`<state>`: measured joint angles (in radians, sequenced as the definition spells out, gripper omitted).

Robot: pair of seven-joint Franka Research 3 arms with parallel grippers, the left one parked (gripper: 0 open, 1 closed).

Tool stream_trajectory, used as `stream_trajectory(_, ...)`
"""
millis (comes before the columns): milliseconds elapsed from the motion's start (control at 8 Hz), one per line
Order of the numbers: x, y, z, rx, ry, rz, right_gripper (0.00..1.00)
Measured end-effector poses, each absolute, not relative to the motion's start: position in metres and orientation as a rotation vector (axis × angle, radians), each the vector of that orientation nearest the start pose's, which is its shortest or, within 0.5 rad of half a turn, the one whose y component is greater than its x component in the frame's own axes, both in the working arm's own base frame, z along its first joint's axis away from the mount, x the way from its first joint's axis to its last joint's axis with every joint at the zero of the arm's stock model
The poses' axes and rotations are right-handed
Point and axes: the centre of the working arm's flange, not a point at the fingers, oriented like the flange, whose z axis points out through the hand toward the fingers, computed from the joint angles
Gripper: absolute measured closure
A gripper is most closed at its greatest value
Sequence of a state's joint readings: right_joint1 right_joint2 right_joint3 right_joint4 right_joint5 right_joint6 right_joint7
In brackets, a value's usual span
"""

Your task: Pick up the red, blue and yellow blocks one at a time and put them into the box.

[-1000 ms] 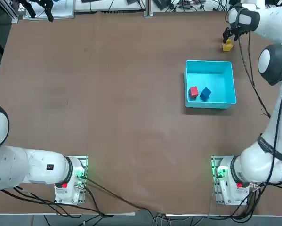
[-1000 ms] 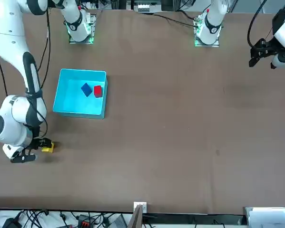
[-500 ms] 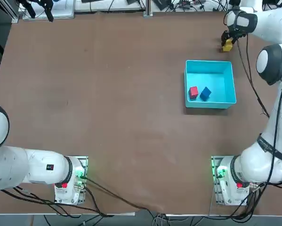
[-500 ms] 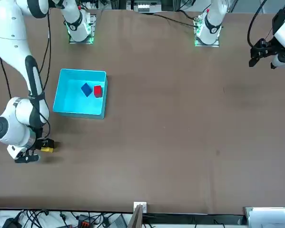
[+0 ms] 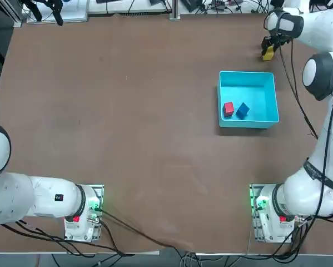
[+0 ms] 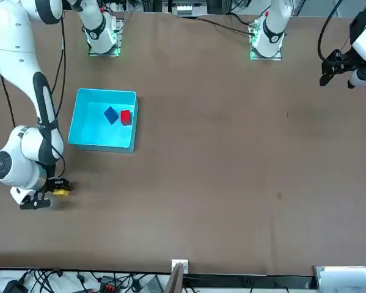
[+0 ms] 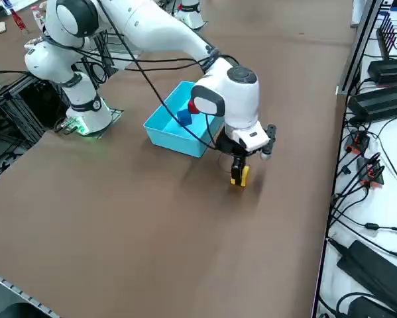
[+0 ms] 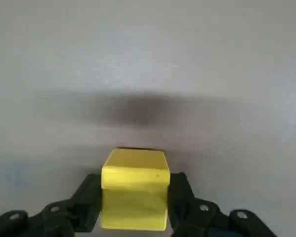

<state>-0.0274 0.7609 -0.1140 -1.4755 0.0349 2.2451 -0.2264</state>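
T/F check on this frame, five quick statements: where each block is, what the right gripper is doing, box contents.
1. The red block lies inside the box. True.
2. The blue block sits on the table outside the box. False: it is in the box beside the red block.
3. The right gripper is shut on the yellow block. True.
4. The yellow block is already in the box. False: it is outside, beyond the box's far wall.
5. The box holds three blocks. False: two.
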Motion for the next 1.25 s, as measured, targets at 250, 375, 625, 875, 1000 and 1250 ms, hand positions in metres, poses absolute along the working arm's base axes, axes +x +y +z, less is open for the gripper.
stream_trajectory(250, 0.705, -0.072, 0.296, -3.161, -0.128, 0.103, 0.3)
stream_trajectory(375, 0.695, -0.059, 0.335, -3.145, -0.116, 0.144, 0.3)
stream_trajectory(625, 0.663, -0.025, 0.383, -3.128, -0.07, 0.175, 0.3)
stream_trajectory(875, 0.616, 0.014, 0.387, -3.117, -0.054, 0.237, 0.3)
stream_trajectory(1000, 0.586, 0.024, 0.381, -3.11, -0.064, 0.269, 0.3)
stream_trajectory(1250, 0.535, 0.031, 0.36, -3.099, -0.085, 0.294, 0.3)
